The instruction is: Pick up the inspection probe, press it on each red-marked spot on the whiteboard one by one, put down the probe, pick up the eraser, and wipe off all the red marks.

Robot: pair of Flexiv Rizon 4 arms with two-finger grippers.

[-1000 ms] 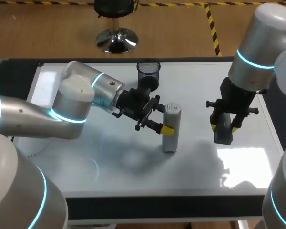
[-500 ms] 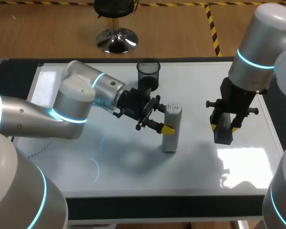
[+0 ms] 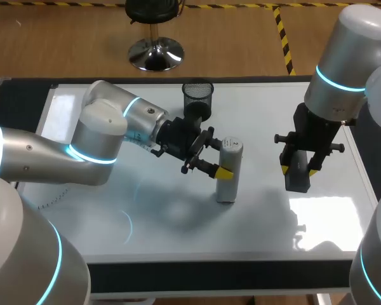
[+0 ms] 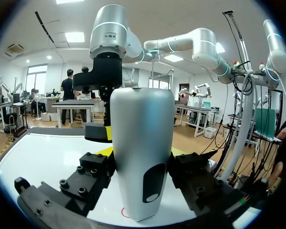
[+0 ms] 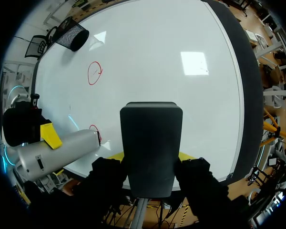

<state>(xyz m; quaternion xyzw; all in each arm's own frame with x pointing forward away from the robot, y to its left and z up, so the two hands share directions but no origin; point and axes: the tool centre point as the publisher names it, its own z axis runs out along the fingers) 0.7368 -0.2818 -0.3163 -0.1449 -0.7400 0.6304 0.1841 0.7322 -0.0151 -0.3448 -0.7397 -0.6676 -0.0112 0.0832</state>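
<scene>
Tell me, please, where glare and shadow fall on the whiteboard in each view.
Head view: bright glare on the whiteboard near the right claw, a soft shadow beside the probe. Right wrist view: a square lamp reflection on the whiteboard ahead of the eraser. Left wrist view: the probe fills the middle and hides much of the whiteboard.
</scene>
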